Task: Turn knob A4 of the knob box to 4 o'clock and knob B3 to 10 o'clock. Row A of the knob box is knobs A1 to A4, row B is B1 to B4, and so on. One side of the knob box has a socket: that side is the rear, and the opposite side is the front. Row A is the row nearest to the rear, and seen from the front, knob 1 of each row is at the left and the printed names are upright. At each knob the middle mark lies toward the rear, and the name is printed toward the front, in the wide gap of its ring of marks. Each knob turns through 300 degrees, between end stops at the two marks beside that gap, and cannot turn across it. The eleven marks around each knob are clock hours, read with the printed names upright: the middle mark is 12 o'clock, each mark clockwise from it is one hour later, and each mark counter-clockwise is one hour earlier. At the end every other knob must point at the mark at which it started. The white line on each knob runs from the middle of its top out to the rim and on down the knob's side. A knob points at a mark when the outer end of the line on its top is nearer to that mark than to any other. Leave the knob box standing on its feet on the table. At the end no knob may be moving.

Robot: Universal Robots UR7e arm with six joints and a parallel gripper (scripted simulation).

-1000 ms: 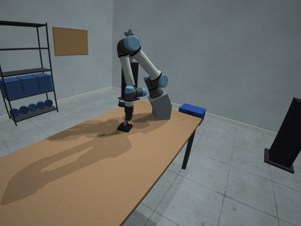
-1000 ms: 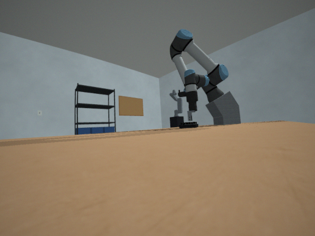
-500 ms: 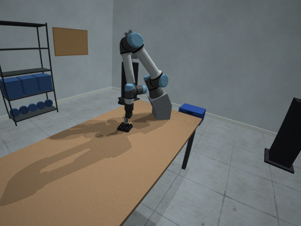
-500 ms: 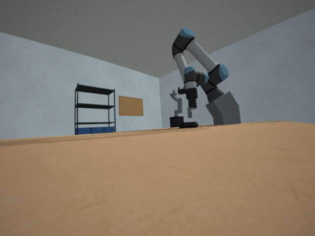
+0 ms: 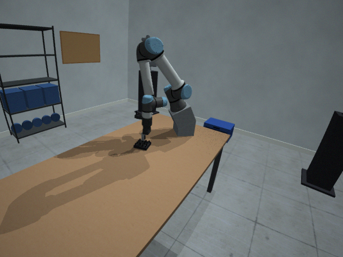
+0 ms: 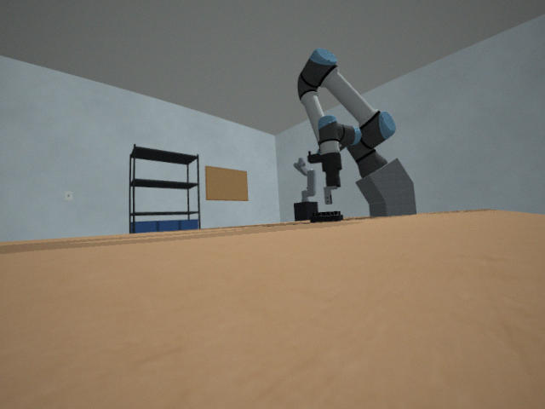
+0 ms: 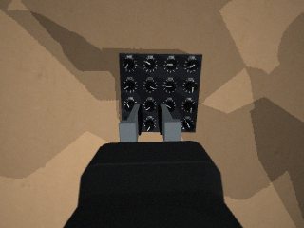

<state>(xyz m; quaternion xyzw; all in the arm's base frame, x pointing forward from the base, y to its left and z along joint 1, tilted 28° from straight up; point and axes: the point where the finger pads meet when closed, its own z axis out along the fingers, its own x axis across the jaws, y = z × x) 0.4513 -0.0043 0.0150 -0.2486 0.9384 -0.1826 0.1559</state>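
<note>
The knob box is a small black square with four rows of four black knobs, each with a white line. It stands flat on the wooden table and also shows in the top view and in the exterior view. My gripper points straight down over the box's near edge in the wrist view. In the exterior view the fingertips hang a little above the knobs, touching none. The fingers stand partly apart with nothing between them. In the wrist view they frame the second knob from the left in the nearest row. The printed names are too small to read.
The arm's grey base stands on the table just behind the box. A blue box sits at the table's far corner. The table's right edge runs close by. A black shelf and a black stand are on the floor, off the table.
</note>
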